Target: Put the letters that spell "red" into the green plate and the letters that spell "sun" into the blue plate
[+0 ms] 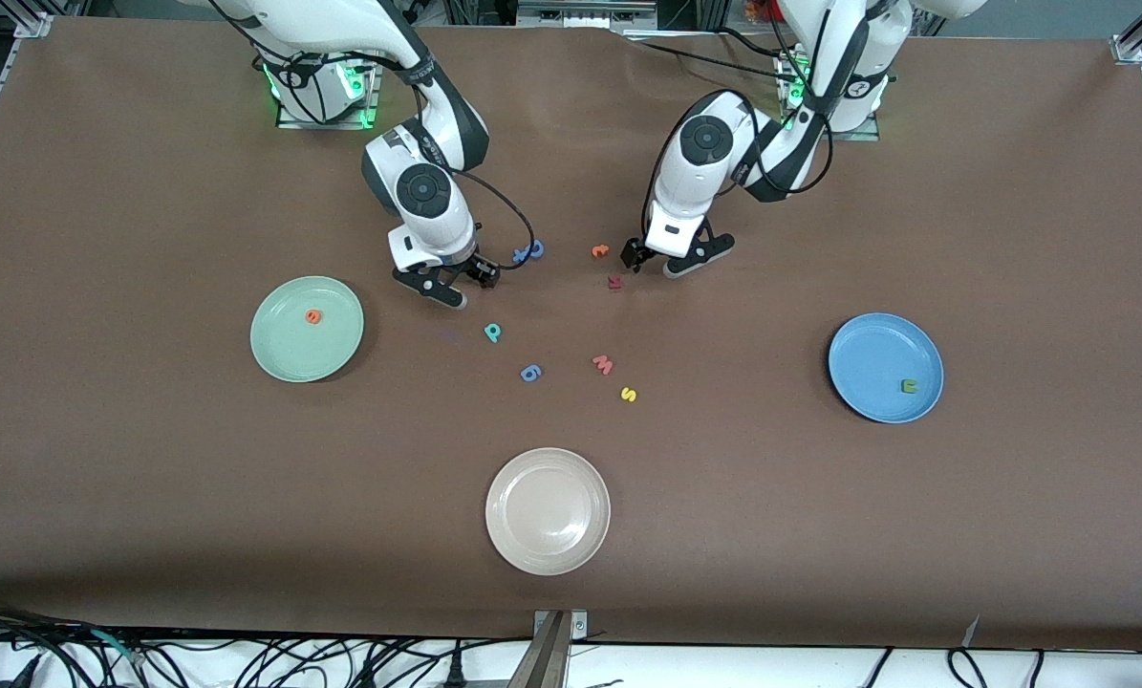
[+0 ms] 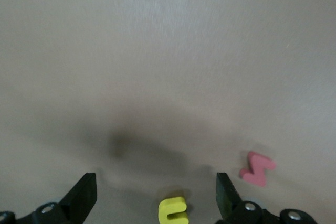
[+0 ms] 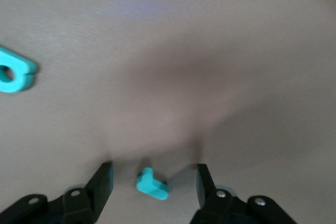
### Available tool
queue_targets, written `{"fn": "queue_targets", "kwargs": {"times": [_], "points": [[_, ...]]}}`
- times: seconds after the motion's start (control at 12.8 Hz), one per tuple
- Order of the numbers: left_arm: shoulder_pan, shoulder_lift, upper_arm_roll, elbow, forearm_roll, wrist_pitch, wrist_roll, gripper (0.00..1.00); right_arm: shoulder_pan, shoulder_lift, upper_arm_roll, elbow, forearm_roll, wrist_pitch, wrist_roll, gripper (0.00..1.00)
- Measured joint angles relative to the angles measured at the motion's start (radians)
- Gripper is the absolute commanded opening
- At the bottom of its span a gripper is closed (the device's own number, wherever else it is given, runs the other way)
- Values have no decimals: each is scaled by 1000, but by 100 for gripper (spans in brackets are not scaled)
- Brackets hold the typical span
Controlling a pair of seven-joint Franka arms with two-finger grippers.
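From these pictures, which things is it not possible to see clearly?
- Front view: the thin teal letter between the right gripper fingers is hidden under that gripper.
- Left wrist view: the yellow letter between the open left gripper fingers is cut by the edge.
- Front view: the blue letters are too small to read.

Letters for "red" and "sun", with their two plates

The pale green plate (image 1: 274, 355) sits at mid-height of the frame toward the right arm's end, with the orange "e" (image 1: 313, 316) lying flat in it. The teal "d" (image 1: 493, 332) lies on the table (image 1: 723, 497) near the frame's centre. The thin teal "r" (image 3: 152, 183) shows only in the right wrist view, flat on the table. The blue plate (image 1: 862, 377), toward the left arm's end, holds the green "u" (image 1: 909, 386). The yellow "s" (image 1: 629, 394) lies just below centre; the yellow arch letter (image 2: 173, 211) shows in the left wrist view.
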Motion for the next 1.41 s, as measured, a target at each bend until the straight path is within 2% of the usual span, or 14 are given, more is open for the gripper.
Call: {"fn": "queue_targets", "kwargs": {"times": [0.23, 0.31, 0.39, 0.47, 0.63, 0.78, 1.02, 1.09, 1.41], "points": [[-20, 10, -13, 0, 0, 0, -25, 100, 0, -5, 0, -1, 0, 5, 6, 30], [-23, 13, -16, 0, 0, 0, -29, 99, 1, -7, 1, -1, 0, 7, 6, 26], [-28, 17, -17, 0, 0, 0, -31, 91, 2, -8, 1, -1, 0, 7, 7, 24], [-32, 21, -17, 0, 0, 0, -32, 78, 4, -8, 1, -1, 0, 7, 8, 16], [-38, 27, -17, 0, 0, 0, -34, 41, 7, -8, 1, -1, 0, 7, 8, 13], [-40, 22, -18, 3, 0, 2, -41, 19, 7, -9, 1, -1, 0, 7, 8, 12], [-42, 16, -19, 8, 0, 2, -57, 13, 7, -9, 1, -1, 0, 7, 8, 6], [-42, 17, -19, 8, 0, 3, -70, 8, 8, -9, 1, -1, 0, 7, 8, 6], [-39, 16, -14, 10, 0, 1, -80, 5, 9, -14, -10, 5, -1, -1, -3, 6]]}}
